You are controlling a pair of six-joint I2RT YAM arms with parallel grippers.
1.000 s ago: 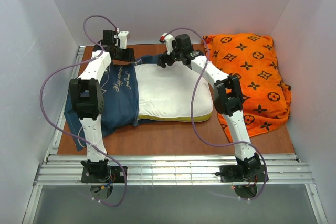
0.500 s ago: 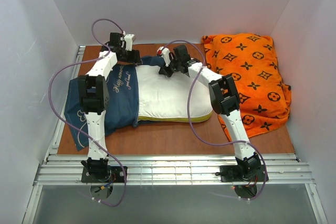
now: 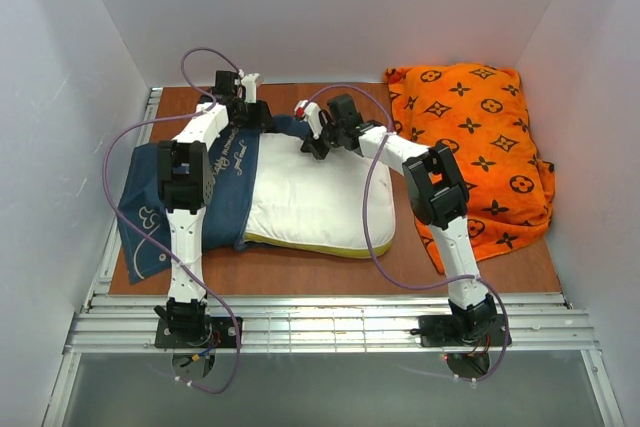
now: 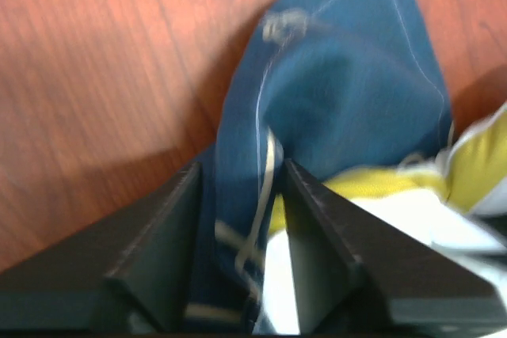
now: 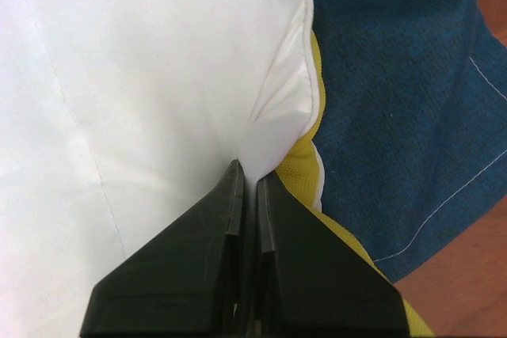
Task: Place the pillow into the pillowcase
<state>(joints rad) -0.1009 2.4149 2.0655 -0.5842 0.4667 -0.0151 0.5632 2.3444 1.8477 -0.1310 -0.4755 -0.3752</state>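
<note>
The white pillow (image 3: 320, 197) with a yellow edge band lies mid-table, its left end inside the navy pillowcase (image 3: 225, 182). My right gripper (image 3: 312, 142) is at the pillow's far edge. In the right wrist view it (image 5: 247, 170) is shut on a pinch of white pillow (image 5: 142, 77) fabric beside the yellow band, with the pillowcase (image 5: 396, 100) to the right. My left gripper (image 3: 258, 119) is at the case's far mouth corner. In the blurred left wrist view it (image 4: 242, 176) stands partly open, straddling a fold of pillowcase (image 4: 348, 93) hem, with the pillow (image 4: 380, 219) beside its right finger.
An orange monogram cushion (image 3: 480, 147) fills the back right of the brown table (image 3: 300, 267). White walls close in on three sides. A metal rail (image 3: 330, 317) runs along the near edge by the arm bases. Purple cables loop off both arms.
My right gripper has shut on the pillow's far edge and moved left with it. The pillow has slid further left with the case. The left jaws have narrowed round the hem.
</note>
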